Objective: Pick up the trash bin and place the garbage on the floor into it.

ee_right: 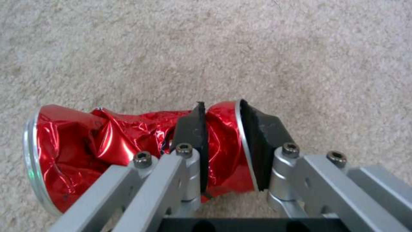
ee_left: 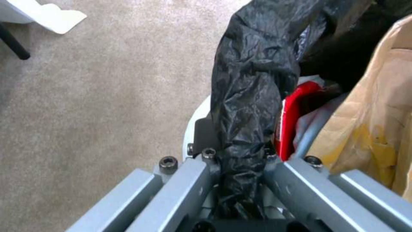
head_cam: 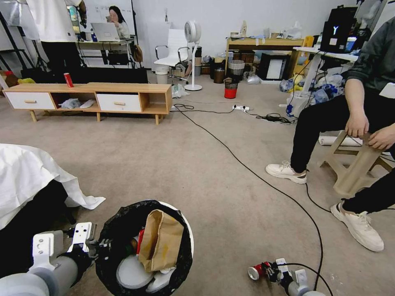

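Note:
The trash bin (head_cam: 187,230), white with a black bag over its rim, stands at the near left. My left gripper (head_cam: 98,246) is shut on its bagged rim (ee_left: 244,96), one finger inside and one outside. Inside the bin lie a brown paper bag (head_cam: 161,240), white crumpled items (head_cam: 133,273) and a red packet (ee_left: 296,116). At the near right my right gripper (head_cam: 268,271) is shut on the crushed red can (head_cam: 256,272), its black pads (ee_right: 193,129) pinching one end of the can (ee_right: 103,141) close over the floor (ee_right: 257,48).
A black cable (head_cam: 247,168) runs diagonally across the carpet toward my right arm. A seated person's shoes (head_cam: 286,172) and a wooden stool (head_cam: 354,168) are on the right. A white-draped table (head_cam: 33,176) is on the left, and a low wooden cabinet (head_cam: 94,96) stands farther back.

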